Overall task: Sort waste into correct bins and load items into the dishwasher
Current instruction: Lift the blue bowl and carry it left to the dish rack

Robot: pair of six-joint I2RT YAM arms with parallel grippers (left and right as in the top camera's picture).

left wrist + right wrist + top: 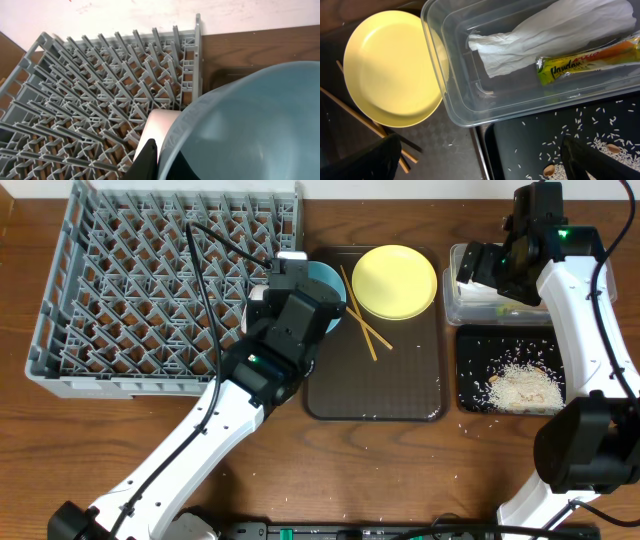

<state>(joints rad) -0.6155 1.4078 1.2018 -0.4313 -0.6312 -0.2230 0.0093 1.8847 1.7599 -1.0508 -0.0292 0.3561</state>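
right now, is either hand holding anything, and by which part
The left hand grips the round light-blue bowl by its rim. The right hand is open above the clear plastic rectangular tub, holding nothing.

The overhead camera hangs above the tabletop (90, 430) and looks straight down, far enough off to take in the whole layout — grey dish rack (160, 280) at left, brown tray (375, 380) in the middle, clear tub (465, 312) and black tray (480, 350) at right. The left wrist camera sits low and very near, facing across the rack's pegs toward a pale wall (150, 15), with the light-blue bowl (250, 130) filling its lower right. Rack and bowl also show from overhead. The right wrist camera looks steeply down at close range on the tub, the black tray and the yellow plate (390, 70) — all three shared with the overhead view.
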